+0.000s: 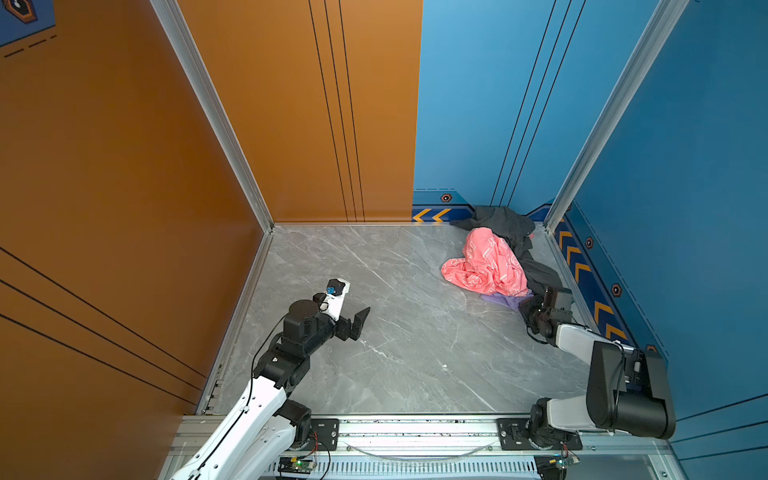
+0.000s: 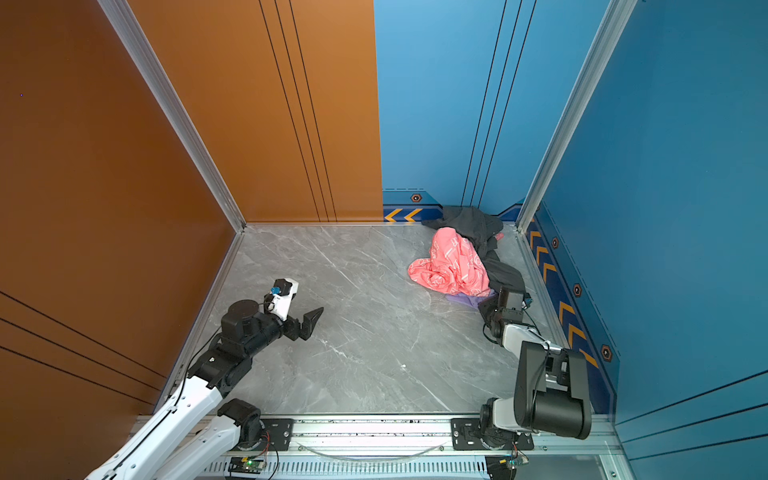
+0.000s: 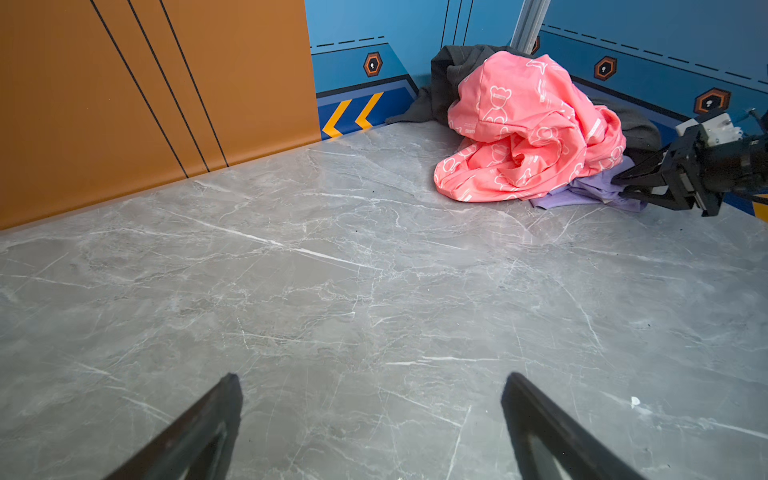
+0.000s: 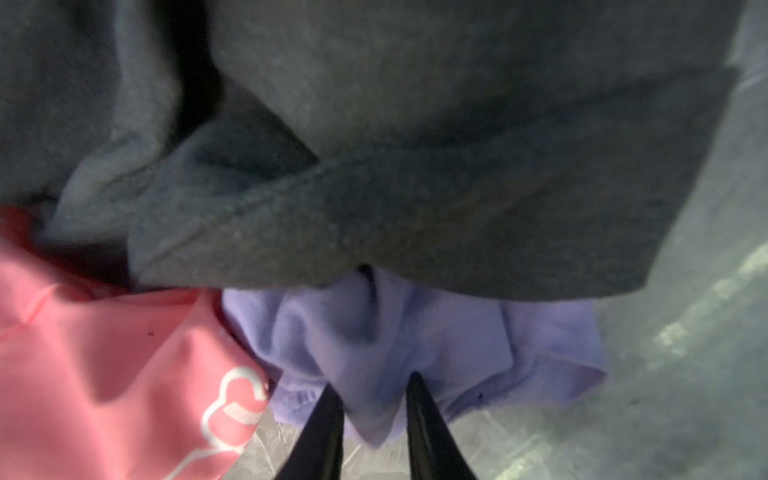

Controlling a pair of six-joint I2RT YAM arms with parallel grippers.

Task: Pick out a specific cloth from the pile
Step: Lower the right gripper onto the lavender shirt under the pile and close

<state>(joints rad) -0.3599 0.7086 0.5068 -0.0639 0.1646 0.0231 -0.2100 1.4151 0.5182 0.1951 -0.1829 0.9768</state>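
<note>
Only the grasp is made: the right pincer [image 4: 372,380] clamps a fold of the lavender cloth [image 4: 415,332], buried under the pile's [image 1: 486,257] near edge in the counter's [image 1: 395,332] far right corner, with the pulling-out left to do, while the left pincer [image 3: 372,375] hangs spread and empty.

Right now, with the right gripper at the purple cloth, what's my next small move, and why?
Probably ease the right gripper back, low: its jaws look pinched on a fold of the lavender cloth, which lies under the pink cloth and grey cloth.
</note>
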